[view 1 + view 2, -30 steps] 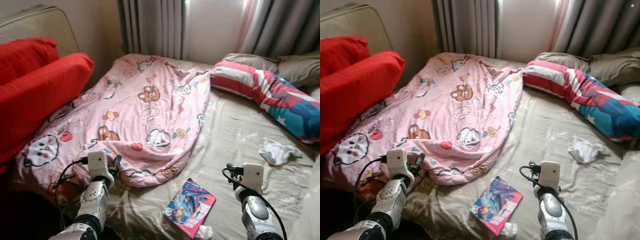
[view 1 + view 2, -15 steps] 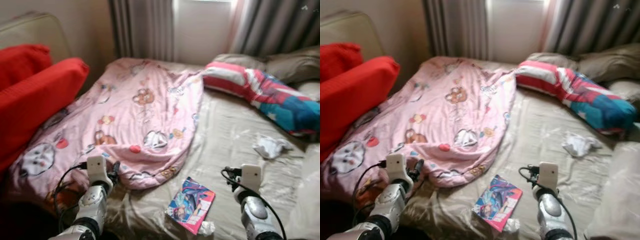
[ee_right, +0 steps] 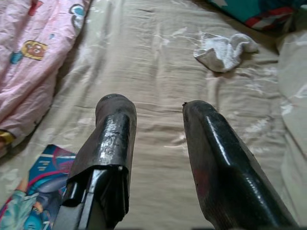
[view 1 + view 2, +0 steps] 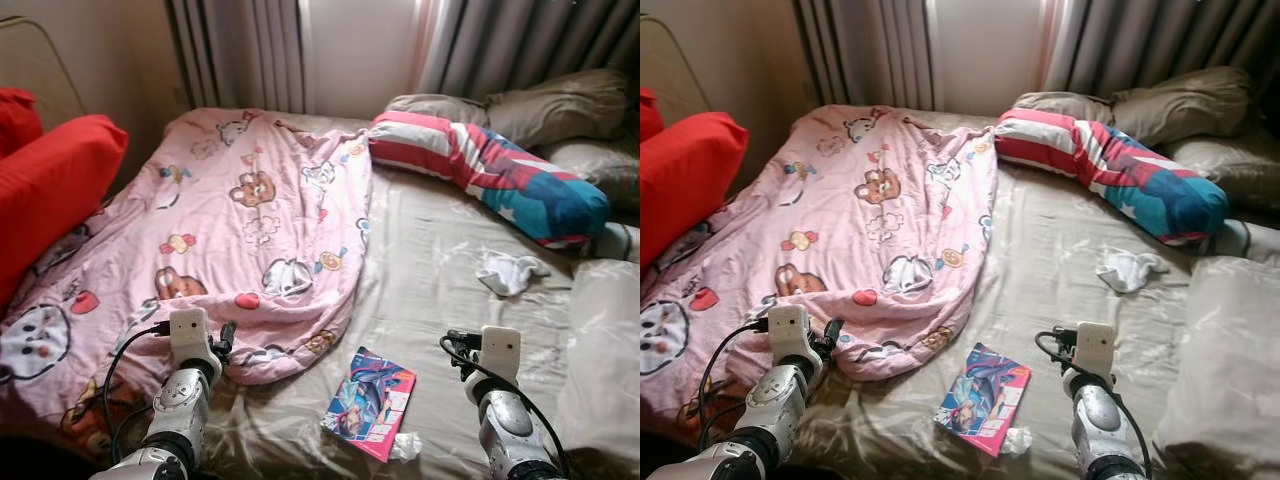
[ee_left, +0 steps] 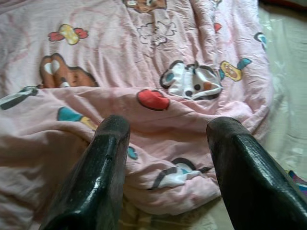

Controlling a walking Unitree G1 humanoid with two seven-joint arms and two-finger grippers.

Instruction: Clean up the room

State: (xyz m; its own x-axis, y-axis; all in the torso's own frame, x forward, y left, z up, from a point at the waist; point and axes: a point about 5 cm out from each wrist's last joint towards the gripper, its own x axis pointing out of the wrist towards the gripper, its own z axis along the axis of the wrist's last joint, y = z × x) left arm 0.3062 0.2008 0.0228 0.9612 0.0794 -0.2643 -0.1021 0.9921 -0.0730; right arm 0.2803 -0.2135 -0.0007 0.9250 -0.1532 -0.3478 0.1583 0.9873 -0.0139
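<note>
A pink cartoon-print blanket [image 4: 250, 220] lies rumpled over the left half of the bed. My left gripper [image 5: 168, 127] is open, hovering well above the blanket's folded front edge [image 5: 158, 143] with nothing between its fingers. A colourful magazine [image 4: 370, 402] lies near the bed's front edge, between my two arms, with a crumpled tissue [image 4: 404, 446] at its corner. My right gripper [image 3: 158, 108] is open over the bare beige sheet [image 3: 158, 62], to the right of the magazine. A white crumpled cloth [image 4: 508, 272] lies farther back on the right.
A striped red, white and blue bolster [image 4: 480, 175] lies across the head of the bed, with beige pillows [image 4: 560, 105] behind it. Red cushions [image 4: 50, 190] are stacked at the left edge. A pale pillow [image 4: 600, 350] lies at the right. Curtains [image 4: 240, 50] hang behind.
The whole view has swung to the right, so the bed's contents sit further left in the picture. Both arms hold about the same pose, and nothing on the bed has moved.
</note>
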